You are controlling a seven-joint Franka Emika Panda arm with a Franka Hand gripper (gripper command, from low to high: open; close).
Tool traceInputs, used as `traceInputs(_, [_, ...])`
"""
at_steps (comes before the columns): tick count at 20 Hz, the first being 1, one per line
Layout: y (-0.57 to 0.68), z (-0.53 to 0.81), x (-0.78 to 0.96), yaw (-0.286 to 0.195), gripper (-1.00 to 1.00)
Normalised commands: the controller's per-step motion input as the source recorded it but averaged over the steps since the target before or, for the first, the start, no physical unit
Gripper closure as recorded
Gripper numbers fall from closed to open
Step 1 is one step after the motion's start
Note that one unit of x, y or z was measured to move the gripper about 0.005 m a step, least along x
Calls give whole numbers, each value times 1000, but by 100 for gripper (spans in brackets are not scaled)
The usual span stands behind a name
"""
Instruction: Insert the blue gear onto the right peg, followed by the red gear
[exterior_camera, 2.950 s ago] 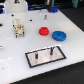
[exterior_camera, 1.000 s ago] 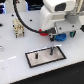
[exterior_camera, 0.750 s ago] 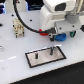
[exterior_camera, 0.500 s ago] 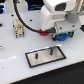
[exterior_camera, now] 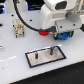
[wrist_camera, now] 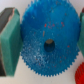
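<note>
The blue gear point(wrist_camera: 47, 30) fills the wrist view, flat, with its central hole facing the camera. My gripper point(wrist_camera: 47, 42) has its teal finger pads point(wrist_camera: 9, 42) against the gear's toothed rim on both sides, so it is shut on it. In the exterior view the gripper point(exterior_camera: 60, 36) is low over the white table, behind the grey plate point(exterior_camera: 44, 60) towards the exterior view's right. The right peg point(exterior_camera: 50, 50) stands upright on that plate. The red gear point(wrist_camera: 79, 73) shows as a corner beside the blue gear, and as a red sliver point(exterior_camera: 44, 33) next to the gripper.
A second thin peg point(exterior_camera: 36, 56) stands on the plate towards the exterior view's left. A small beige fixture point(exterior_camera: 17, 27) stands at the back left. The white arm point(exterior_camera: 60, 12) hangs over the gears. Dark equipment lines the table's back edge.
Three seconds ago the arm was up at the back and both gears lay uncovered. It has come down over the blue gear. In the last second it has barely moved.
</note>
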Motion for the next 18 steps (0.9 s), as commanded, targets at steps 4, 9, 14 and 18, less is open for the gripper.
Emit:
traceInputs(4, [-62,530,425,0,100])
traceInputs(9, [-206,494,567,0,100])
traceInputs(14, [-292,459,651,0,100])
traceInputs(18, [-341,400,667,0,100])
